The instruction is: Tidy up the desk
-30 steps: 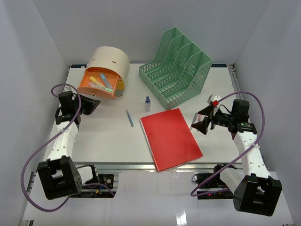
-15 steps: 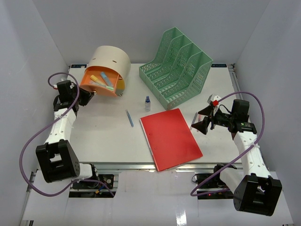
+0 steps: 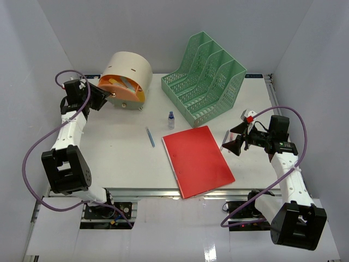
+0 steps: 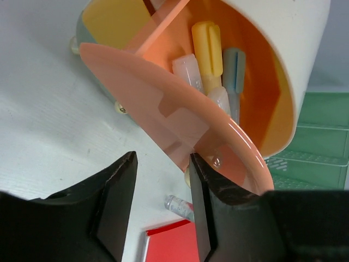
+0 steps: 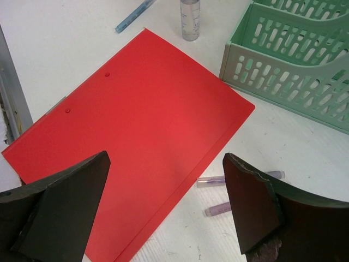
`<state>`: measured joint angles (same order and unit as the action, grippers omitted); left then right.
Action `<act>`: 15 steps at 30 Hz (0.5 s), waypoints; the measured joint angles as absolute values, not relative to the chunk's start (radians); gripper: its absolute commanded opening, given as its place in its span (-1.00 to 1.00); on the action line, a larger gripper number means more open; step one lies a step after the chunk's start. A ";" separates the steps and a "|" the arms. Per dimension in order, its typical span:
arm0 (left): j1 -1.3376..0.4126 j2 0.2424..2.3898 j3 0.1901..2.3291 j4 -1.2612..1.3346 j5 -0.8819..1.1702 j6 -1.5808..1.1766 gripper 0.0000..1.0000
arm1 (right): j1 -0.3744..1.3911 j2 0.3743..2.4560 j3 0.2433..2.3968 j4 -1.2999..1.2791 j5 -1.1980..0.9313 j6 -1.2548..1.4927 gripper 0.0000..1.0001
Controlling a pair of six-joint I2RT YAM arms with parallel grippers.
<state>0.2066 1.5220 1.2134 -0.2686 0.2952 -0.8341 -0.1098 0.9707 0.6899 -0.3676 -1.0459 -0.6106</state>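
Observation:
The white desk (image 3: 120, 158) holds a red folder (image 3: 198, 160), a blue pen (image 3: 150, 137) and a small clear bottle (image 3: 171, 120). At the back left, a beige round drawer box (image 3: 132, 69) has its orange drawer (image 3: 124, 93) tilted and pushed most of the way in. Several markers (image 4: 208, 52) lie inside the drawer. My left gripper (image 3: 102, 98) is open, and its right finger (image 4: 218, 185) rests against the drawer's front plate (image 4: 163, 103). My right gripper (image 3: 235, 141) is open and empty above the folder's right edge (image 5: 218, 147).
A green mesh file rack (image 3: 207, 79) stands at the back, right of centre. Two purple pens (image 5: 240, 177) lie on the desk beside the folder, under the right gripper. Grey walls close in the left, back and right sides.
My left gripper has moved toward the back left and pushed the orange drawer from pulled-out to mostly inside the beige box. The right arm has not moved.

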 measured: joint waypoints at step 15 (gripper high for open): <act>0.207 1.761 1.358 -0.253 0.391 -0.921 0.36 | -0.110 0.981 0.690 -0.368 -1.027 -0.614 0.81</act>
<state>0.2066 1.7609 1.3580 -0.2532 0.3912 -0.9208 -0.1104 0.9810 0.6899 -0.3678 -1.0271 -0.6136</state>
